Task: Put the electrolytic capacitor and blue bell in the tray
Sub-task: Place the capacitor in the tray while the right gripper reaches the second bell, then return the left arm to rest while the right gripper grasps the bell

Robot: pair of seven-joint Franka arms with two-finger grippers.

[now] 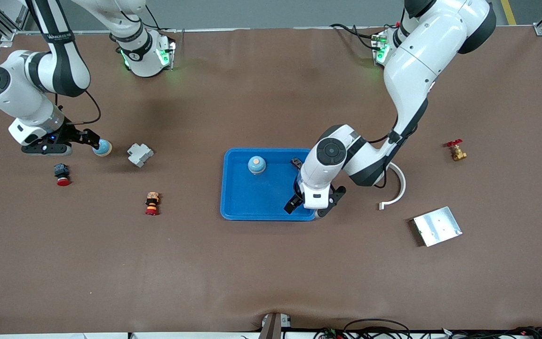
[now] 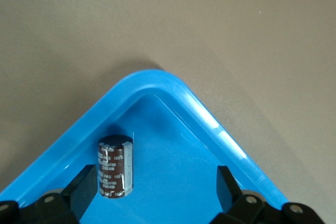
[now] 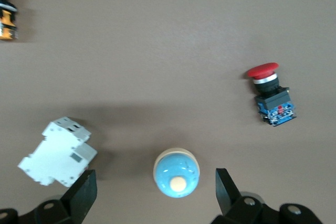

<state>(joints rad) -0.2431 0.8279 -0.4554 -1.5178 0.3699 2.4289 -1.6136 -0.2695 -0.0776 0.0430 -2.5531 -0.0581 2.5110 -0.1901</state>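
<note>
The bright-blue tray lies mid-table. One blue bell sits in it. My left gripper is open over the tray's corner toward the left arm's end. In the left wrist view the brown electrolytic capacitor rests on the tray floor between the open fingers, close to one finger, not gripped. It is hidden in the front view. My right gripper is open over a second blue bell on the table. In the right wrist view that bell sits between the spread fingers, untouched.
A white breaker, a red push button and a yellow-red button lie near the right gripper. A small dark part is in the tray. A white curved piece, silver plate and brass valve lie toward the left arm's end.
</note>
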